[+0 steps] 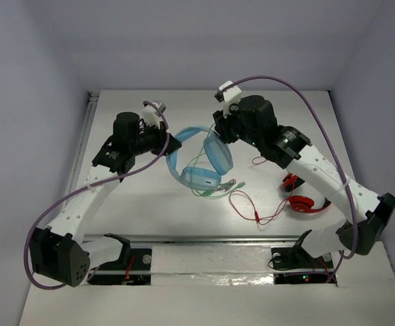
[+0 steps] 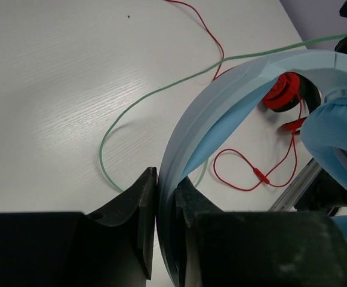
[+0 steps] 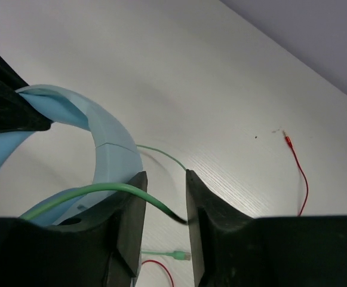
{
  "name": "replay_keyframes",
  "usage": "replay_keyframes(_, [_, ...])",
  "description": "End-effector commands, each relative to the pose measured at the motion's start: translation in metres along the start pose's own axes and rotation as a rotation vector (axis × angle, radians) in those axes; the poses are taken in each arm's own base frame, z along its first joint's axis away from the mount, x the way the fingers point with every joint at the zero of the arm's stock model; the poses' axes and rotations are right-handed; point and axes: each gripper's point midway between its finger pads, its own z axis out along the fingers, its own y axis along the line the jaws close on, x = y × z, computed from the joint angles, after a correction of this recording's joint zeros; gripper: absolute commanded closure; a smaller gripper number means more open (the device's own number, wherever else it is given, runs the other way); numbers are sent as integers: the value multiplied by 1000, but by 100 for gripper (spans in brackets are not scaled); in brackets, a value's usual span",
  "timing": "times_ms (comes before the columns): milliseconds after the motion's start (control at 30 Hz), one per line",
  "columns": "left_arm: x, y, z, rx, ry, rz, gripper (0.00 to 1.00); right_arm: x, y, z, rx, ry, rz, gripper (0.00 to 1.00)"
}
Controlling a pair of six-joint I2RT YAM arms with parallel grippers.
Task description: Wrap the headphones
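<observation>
Black fingers [image 2: 138,209] of the left gripper [image 2: 164,188] fill the bottom of the left wrist view, clenched on the wide headband [image 2: 221,107] of the light blue headphones [image 1: 198,178], one finger on either face of the band. From above, the headphones sit near the middle of the white table [image 1: 149,200]. The left gripper holds the band at their 9 o'clock side, and one padded ear cup [image 1: 219,155] is tilted up toward 1 o'clock, where the right gripper [image 3: 164,179] hangs just beside it.

The right gripper's jaws stand parted. The thin pale green cable [image 3: 89,192] arcs across the gap between them and meets the inner face of one finger, unpinched. More of the cable lies in loose loops on the table at the headphones' 5 o'clock, its plug [image 3: 179,255] resting flat.

Smaller red headphones [image 1: 302,202] lie at 4 o'clock from the blue pair, partly under the right arm. Their red cable [image 1: 251,207] trails toward 8 o'clock across the tabletop, close by the green loops.
</observation>
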Motion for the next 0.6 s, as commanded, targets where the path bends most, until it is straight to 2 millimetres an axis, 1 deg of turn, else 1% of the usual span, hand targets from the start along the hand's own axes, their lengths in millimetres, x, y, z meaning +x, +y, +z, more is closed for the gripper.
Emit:
replay_keyframes(0, [-60,-44,-15,145,-175,29,100,-43,16,-12,-96,-197,104,60])
replay_keyframes(33, [-60,-46,-14,160,-175,25,100,-42,17,-13,-102,-204,112,59])
replay_keyframes(67, [-61,-51,-15,187,-173,24,100,-37,18,-12,-114,-199,120,58])
replay_keyframes(100, [-65,-54,-15,203,-186,22,100,-41,20,-15,-127,-220,148,56])
replay_keyframes(133, [-66,-57,-16,214,-189,20,100,-40,19,-15,-133,-226,157,56])
replay_keyframes(167, [-69,-60,-17,227,-199,24,100,-32,22,-12,-141,-213,173,56])
replay_keyframes(233, [-72,-64,-19,245,-207,20,100,-36,21,-15,-170,-255,200,54])
replay_keyframes(333, [-71,-76,-20,318,-192,4,100,-26,23,-11,-249,-268,243,51])
replay_keyframes(367, [-72,-79,-21,336,-195,6,100,-26,27,-11,-288,-271,255,51])
replay_keyframes(433, [-74,-81,-22,342,-205,6,100,-24,26,-9,-292,-286,266,50])
replay_keyframes(467, [-75,-80,-23,335,-213,7,100,-26,24,-11,-294,-297,276,50])
replay_keyframes(500, [-77,-80,-24,330,-221,9,100,-25,18,-11,-284,-306,285,50])
replay_keyframes(533, [-82,-82,-27,324,-233,14,100,-28,14,-16,-279,-327,301,50])
replay_keyframes(567, [-85,-83,-29,319,-243,19,100,-25,10,-13,-272,-329,322,50])
